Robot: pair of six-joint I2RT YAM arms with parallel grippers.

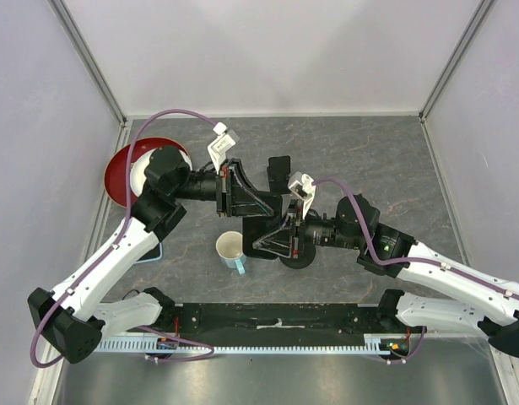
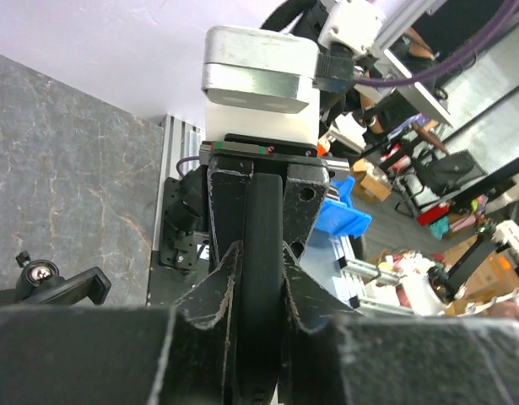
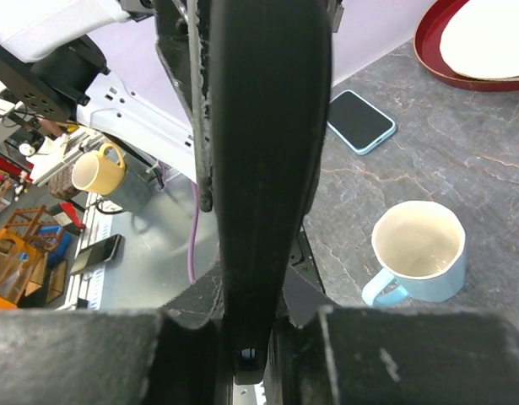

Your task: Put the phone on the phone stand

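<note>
Both left gripper [image 2: 259, 278] and right gripper [image 3: 255, 287] clamp one dark slab [image 3: 267, 126] edge-on, can't tell if phone; blue-cased phone [image 3: 361, 121] lies near red plate [image 1: 117, 173]. Loosen one side before you approach phone stand [image 2: 61, 288].

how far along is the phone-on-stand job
Not done yet: a dark slab is held above the table, apart from the stand. In hand: left gripper and right gripper both clamp that slab, can't tell if phone. Left: seat the phone.
</note>
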